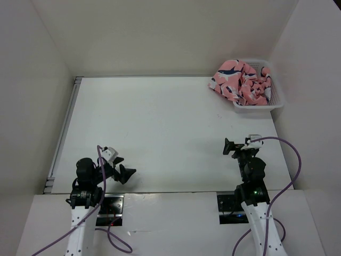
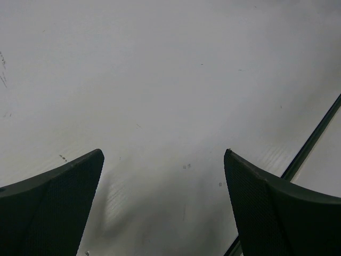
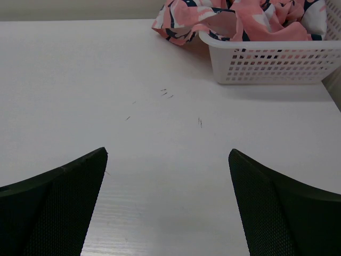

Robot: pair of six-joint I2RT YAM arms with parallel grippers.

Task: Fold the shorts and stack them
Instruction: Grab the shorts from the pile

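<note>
I am holding my left pincer (image 2: 164, 205) and right pincer (image 3: 168, 205) wide apart, gripping nothing, above the white table (image 1: 160, 122). The shorts (image 3: 240, 16) are lying bunched in the white mesh basket (image 3: 277, 66), hanging over one rim. The left wrist view is showing only tabletop.

My right wrist view cuts off the shorts (image 3: 256, 18) heaped in the basket (image 3: 266, 64); I cannot count them.

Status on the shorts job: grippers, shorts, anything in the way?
Left gripper open, empty. Right gripper open, empty. Shorts bunched in basket at far right corner, spilling over its left rim, unfolded. Nothing in the way.
</note>
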